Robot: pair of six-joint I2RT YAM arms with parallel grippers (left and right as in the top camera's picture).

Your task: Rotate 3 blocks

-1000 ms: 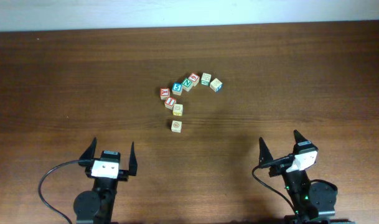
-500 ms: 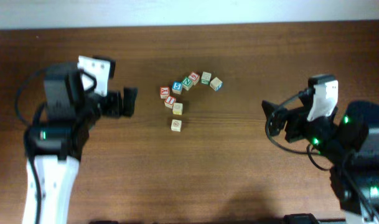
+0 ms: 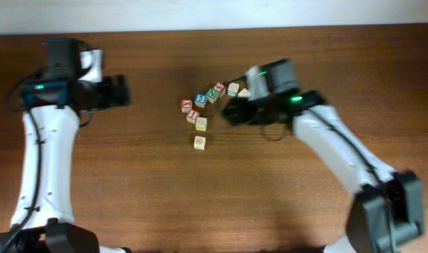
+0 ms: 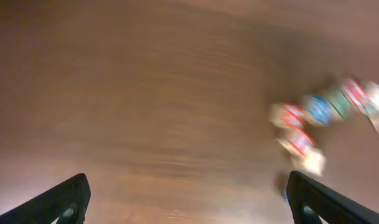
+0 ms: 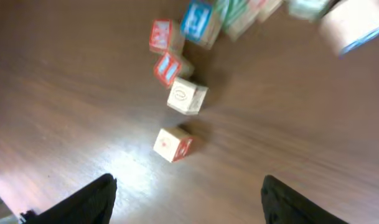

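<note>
Black fingers of our right end effector [image 5: 187, 186] stand wide and empty. It has just swung in from the table [image 3: 129, 183] edge to hover by the red-I block [image 5: 168, 68], the tan block [image 5: 187, 98] beside it and the end block [image 5: 172, 144], all mid-table, so we judge the first turn is near. Our left end effector [image 4: 188, 177], even wider and empty, has risen well apart, and we see no containers.

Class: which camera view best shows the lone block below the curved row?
The right wrist view: the lone block is close and fairly sharp, with red marks visible on its faces. Overhead shows it tiny, standing alone. The left wrist view is too blurred to pick it out.
</note>
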